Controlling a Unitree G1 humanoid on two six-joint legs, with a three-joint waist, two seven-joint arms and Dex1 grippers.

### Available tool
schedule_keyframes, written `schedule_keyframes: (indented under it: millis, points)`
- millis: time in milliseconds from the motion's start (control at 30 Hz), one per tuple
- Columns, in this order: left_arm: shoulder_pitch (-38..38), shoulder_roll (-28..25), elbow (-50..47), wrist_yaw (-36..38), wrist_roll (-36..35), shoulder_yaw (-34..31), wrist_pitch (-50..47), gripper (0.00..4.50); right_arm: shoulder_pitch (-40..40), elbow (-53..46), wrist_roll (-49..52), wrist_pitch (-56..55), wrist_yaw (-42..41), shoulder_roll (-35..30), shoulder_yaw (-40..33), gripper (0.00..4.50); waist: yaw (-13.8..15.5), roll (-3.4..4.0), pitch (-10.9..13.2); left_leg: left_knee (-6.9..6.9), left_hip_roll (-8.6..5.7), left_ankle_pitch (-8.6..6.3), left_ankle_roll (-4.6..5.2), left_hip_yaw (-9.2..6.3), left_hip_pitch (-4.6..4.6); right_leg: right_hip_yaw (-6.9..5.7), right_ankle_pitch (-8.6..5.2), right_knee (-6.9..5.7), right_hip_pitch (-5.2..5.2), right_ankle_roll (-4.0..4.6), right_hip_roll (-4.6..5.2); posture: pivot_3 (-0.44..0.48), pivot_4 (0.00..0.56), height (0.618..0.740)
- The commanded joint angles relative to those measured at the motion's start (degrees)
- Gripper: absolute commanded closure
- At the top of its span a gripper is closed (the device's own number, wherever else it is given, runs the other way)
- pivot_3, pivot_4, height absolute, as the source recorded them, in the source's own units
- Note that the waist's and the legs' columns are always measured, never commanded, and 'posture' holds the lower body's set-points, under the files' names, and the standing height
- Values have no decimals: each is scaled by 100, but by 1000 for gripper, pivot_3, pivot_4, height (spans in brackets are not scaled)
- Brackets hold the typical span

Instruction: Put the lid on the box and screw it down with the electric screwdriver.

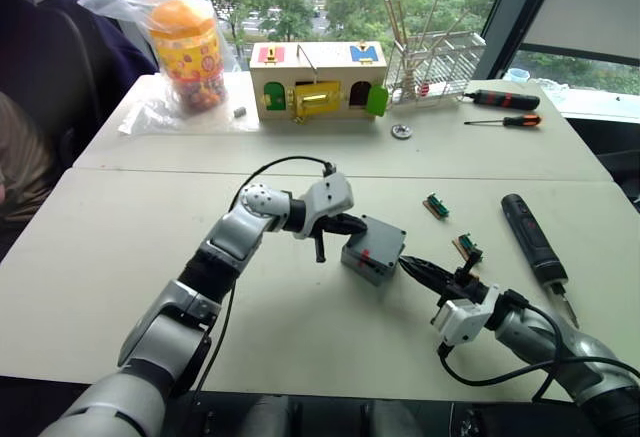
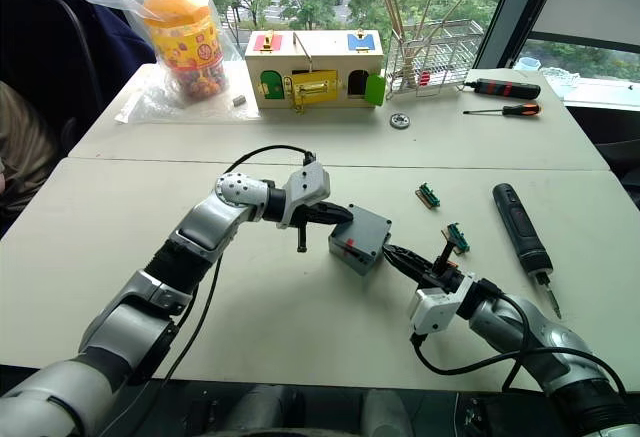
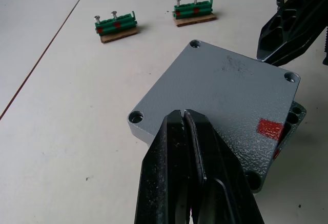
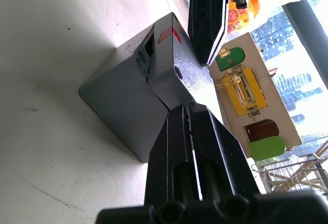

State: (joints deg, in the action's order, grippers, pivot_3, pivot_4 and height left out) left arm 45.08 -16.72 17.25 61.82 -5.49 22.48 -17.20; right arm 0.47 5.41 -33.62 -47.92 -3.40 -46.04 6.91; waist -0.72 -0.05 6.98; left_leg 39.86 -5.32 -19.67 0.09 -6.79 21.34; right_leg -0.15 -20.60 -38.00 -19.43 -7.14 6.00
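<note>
Tabletop [image 1: 120,257] white, two sections with a seam across. Far section: wooden box [image 1: 318,79] with coloured doors, yellow door in the middle, green one open at its right end. Left of it a clear bag [image 1: 180,52] holding an orange jar. Right of the box a wire rack [image 1: 435,62] with thin sticks. Small metal ring [image 1: 401,132] in front of the rack. Further right, black-and-red screwdriver [image 1: 502,100] and thin orange-handled screwdriver [image 1: 505,121], side by side. Near section: two green screw holders [image 3: 117,26] [image 3: 193,13] on brown bases, screws upright in each.
</note>
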Motion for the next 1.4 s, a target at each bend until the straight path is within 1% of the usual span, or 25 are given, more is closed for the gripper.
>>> schedule_keyframes:
  millis: [33, 233, 467, 700, 800, 867, 1067, 1400]
  points:
    - [-111, 44, 29, 25, 72, 76, -104, 4500, 13, -196, 32, -83, -18, 43, -60, 4455, 2, 1, 1, 0, 0, 0, 0, 0, 0, 0, 0, 0, 0, 0, 0, 0, 150, 740]
    - [-88, 83, 70, 21, 101, 51, -79, 4500, 36, -236, 40, -76, -52, 64, -69, 4455, 1, 1, 1, 0, 0, 0, 0, 0, 2, 0, 0, 0, -1, 0, 0, 0, 150, 740]
    - [2, 97, -87, 56, -68, -148, -216, 4500, 55, -198, 40, -64, -58, 60, -77, 4455, -1, 4, 5, -1, 0, 0, 0, 0, 3, 0, 0, 0, -4, 0, 0, 0, 150, 740]
    - [65, 15, -590, 119, -502, -513, -701, 4500, 56, -183, 35, -49, -61, 58, -103, 4455, -5, 17, 26, -2, 0, 0, 0, 1, 11, 1, 0, 0, -13, 0, 0, 0, 150, 740]
    - [114, 10, -642, -23, -755, -823, -1026, 4500, 62, -183, 25, -41, -57, 64, -104, 4455, -7, 19, 27, -3, 1, 0, 0, 1, 12, 1, 0, -2, -16, 0, 0, 0, 150, 740]
    - [124, -53, -546, -126, -713, -893, -1026, 4500, 52, -166, 15, -39, -45, 68, -106, 4455, -7, 19, 27, -3, 1, 0, 0, 1, 12, 1, 0, -2, -16, 0, 0, 0, 150, 740]
    - [-18, -237, -251, -215, -357, -676, -629, 4500, -14, -140, 26, -61, -33, 70, -112, 4455, 1, 19, 27, -3, 1, 0, -1, 1, 12, 1, 0, -2, -16, 0, -1, 0, 150, 740]
    - [-191, -98, -273, -77, -285, -378, -475, 4500, 10, -247, 78, -65, -110, 21, -145, 4455, -5, 19, 30, -5, 1, 0, -1, 2, 12, 1, 0, -2, -17, 0, -1, 0, 150, 740]
